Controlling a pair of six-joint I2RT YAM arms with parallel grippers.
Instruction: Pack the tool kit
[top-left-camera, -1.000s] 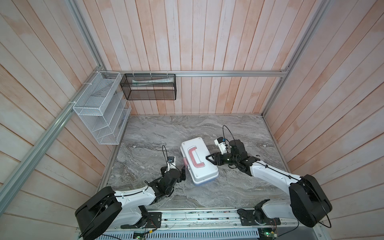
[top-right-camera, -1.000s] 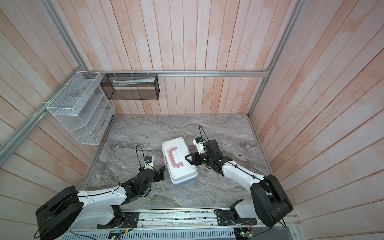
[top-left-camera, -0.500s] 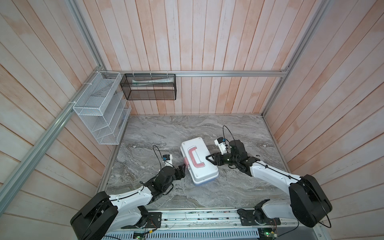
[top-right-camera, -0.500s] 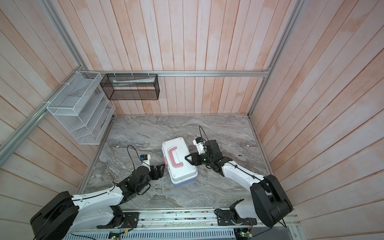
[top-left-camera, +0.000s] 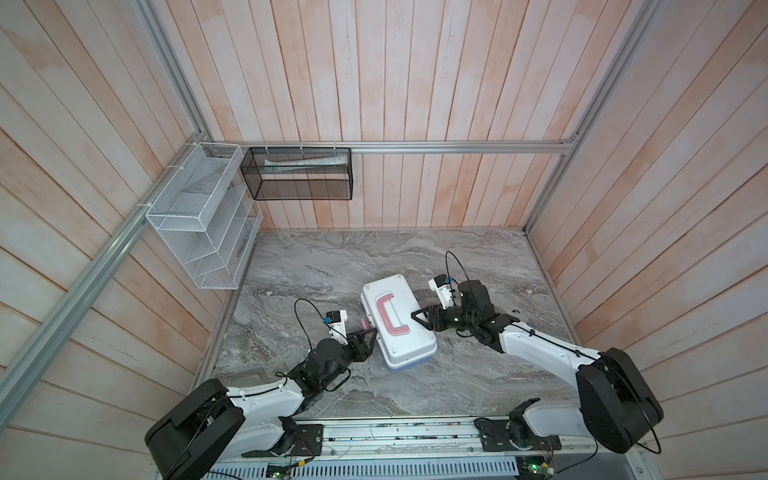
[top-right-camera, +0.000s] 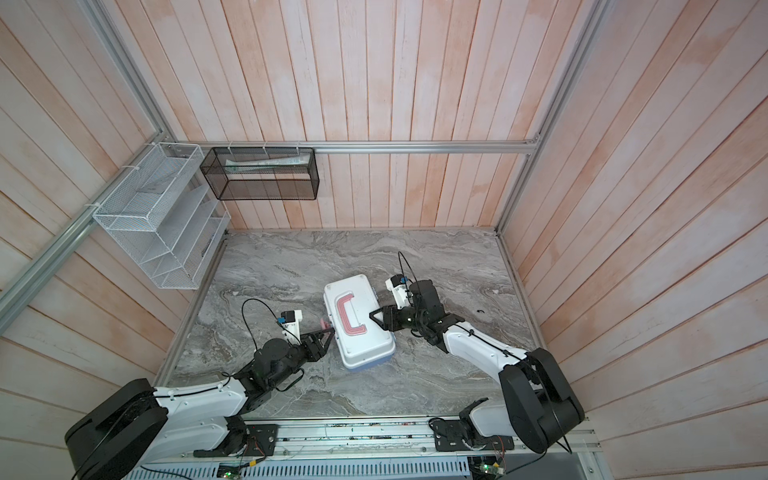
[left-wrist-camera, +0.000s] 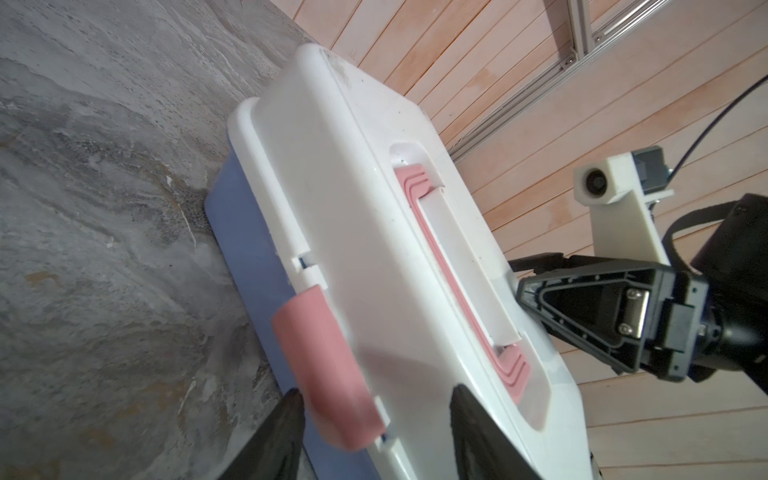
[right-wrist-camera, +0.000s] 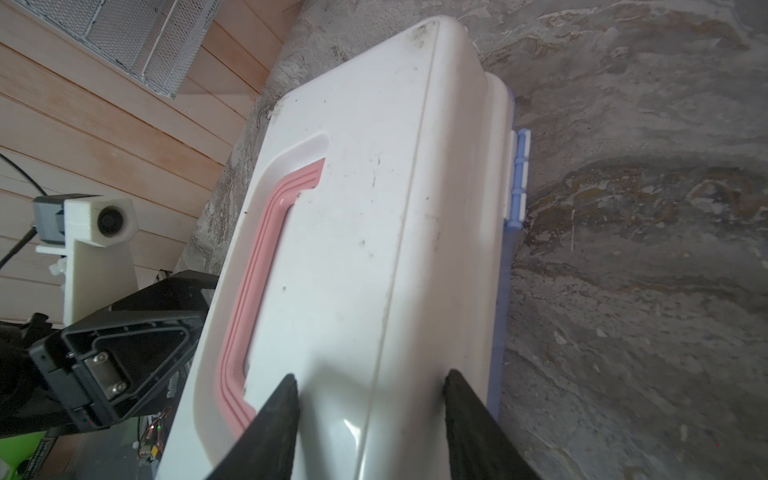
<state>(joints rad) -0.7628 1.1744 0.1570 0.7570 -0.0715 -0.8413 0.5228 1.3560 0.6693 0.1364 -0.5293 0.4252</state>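
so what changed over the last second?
Left gripper moved farther along the case to the pink latch and narrowed its jaws around it; whether it grips yet is unclear. Right gripper, at the hinge side, and the case stayed put.
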